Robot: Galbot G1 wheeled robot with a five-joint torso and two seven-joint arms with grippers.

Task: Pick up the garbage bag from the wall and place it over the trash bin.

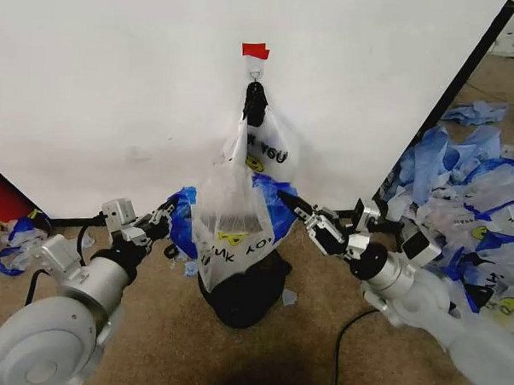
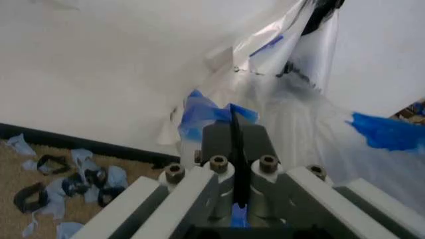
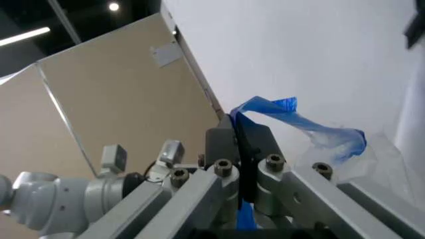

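Carpet (image 1: 166,325) of brown colour covers the floor in front of the wall (image 1: 116,93), which is a plain white panel with a black baseboard along its lower edge. On the panel a red tape strip (image 1: 255,50) sits just above a small metal hook (image 1: 255,74). The garbage bag (image 1: 231,200) hangs below the hook by a dark knot and a second bag is stretched over the trash bin (image 1: 244,298), which stands on the carpet close to the wall. The left gripper (image 1: 165,217) holds the blue edge of the second bag on one side, its fingers (image 2: 234,144) pressed together on the plastic. The right gripper (image 1: 300,211) does the same on the other side — its fingers (image 3: 239,142) pinch a blue strip of the bag. To the right of the panel lies a big heap of blue and white bags (image 1: 466,202), and small scraps (image 2: 73,181) are scattered near the baseboard.
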